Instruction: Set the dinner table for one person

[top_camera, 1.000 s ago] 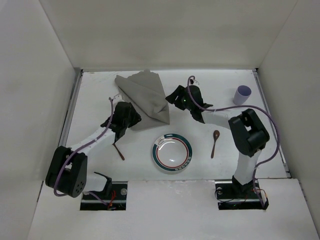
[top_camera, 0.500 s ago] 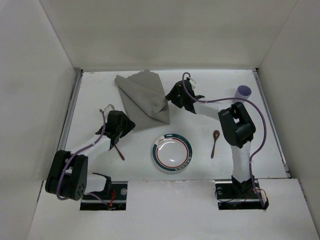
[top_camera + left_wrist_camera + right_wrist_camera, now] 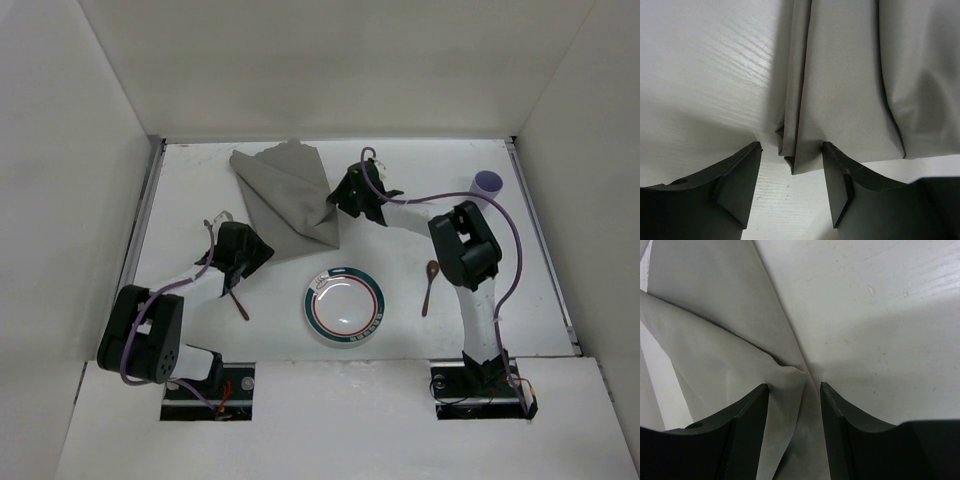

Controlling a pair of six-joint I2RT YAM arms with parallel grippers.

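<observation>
Dinner table lies beneath left end effector and right end effector, both released astride cloth.

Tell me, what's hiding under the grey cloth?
Only the white table shows around the folded grey cloth. Its layers cover whatever lies beneath, so nothing under it can be seen.

The top camera is looking down from high up behind both arms at the whole desk, while the two wrist cameras are peering from very close, past the left pincer and the right pincer, at edges of the same grey cloth that the top one is seeing.
</observation>
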